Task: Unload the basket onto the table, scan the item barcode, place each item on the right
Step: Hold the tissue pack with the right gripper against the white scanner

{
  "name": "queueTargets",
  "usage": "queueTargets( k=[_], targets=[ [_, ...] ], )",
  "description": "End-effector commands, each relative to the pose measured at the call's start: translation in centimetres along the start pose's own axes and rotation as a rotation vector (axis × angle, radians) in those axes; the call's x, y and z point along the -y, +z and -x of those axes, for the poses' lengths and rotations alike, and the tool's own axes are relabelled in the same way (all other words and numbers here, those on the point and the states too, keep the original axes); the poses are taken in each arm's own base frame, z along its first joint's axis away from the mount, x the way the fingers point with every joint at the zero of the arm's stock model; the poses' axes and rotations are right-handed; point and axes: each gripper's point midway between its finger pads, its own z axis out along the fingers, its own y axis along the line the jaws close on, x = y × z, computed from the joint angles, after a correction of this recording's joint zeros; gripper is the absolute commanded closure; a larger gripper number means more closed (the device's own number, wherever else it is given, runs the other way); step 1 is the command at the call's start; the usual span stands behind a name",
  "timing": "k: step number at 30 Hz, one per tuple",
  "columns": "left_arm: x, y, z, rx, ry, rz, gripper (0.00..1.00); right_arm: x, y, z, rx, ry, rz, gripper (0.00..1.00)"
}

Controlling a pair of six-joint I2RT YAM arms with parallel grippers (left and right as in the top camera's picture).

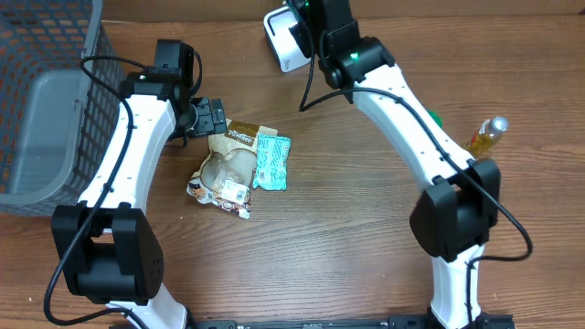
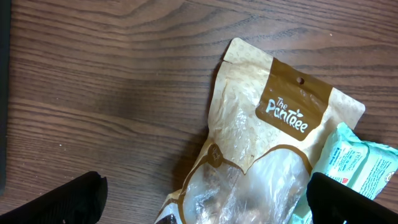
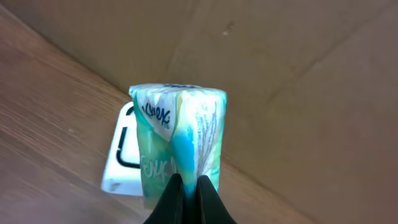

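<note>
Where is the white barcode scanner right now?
Overhead view, top centre at the table's far edge: the white scanner sits right by the right gripper, which is shut on a Kleenex pack.

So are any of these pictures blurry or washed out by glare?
Left wrist view: the Pantree snack bag is sharp, soft glare on its clear window, the left gripper's fingers dark and blurred in the corners. Right wrist view: the Kleenex pack pinched in the right gripper is crisp, the white scanner behind it softer. Overhead view: even light, faint shadows on the table.
</note>
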Motion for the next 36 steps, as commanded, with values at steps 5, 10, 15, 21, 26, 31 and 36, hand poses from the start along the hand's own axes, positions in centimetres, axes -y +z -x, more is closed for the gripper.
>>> queueTargets(
  k=[5, 10, 15, 21, 26, 31, 36],
  targets=[
    [0.0, -0.6, 0.5, 0.020, -0.004, -0.001, 0.00, -0.3, 2.6, 0.1, 0.051, -0.118, -0.048, 0.96],
    [0.0, -0.6, 0.5, 0.020, -0.004, -0.001, 0.00, -1.3, 4.9, -1.2, 0.051, -0.118, -0.055, 0.96],
    [0.0, -0.6, 0.5, 0.020, -0.004, 0.000, 0.00, -2.6, 7.3, -3.1, 0.037, -0.121, -0.049, 0.96],
    [0.0, -0.6, 0.5, 0.020, -0.004, 0.000, 0.00, -3.3, 8.8, -3.7, 0.063, -0.114, -0.059, 0.96],
    [0.0, -0.6, 0.5, 0.020, -0.004, 0.000, 0.00, -3.3, 9.1, -3.7, 0.074, -0.110, -0.064, 0.96],
    [0.0, -0.6, 0.5, 0.020, -0.004, 0.000, 0.00, -3.7, 9.6, -4.3, 0.068, -0.112, -0.062, 0.96],
    [0.0, -0.6, 0.5, 0.020, -0.004, -0.001, 0.00, -4.6, 11.0, -6.2, 0.040, -0.119, -0.053, 0.97]
  ],
)
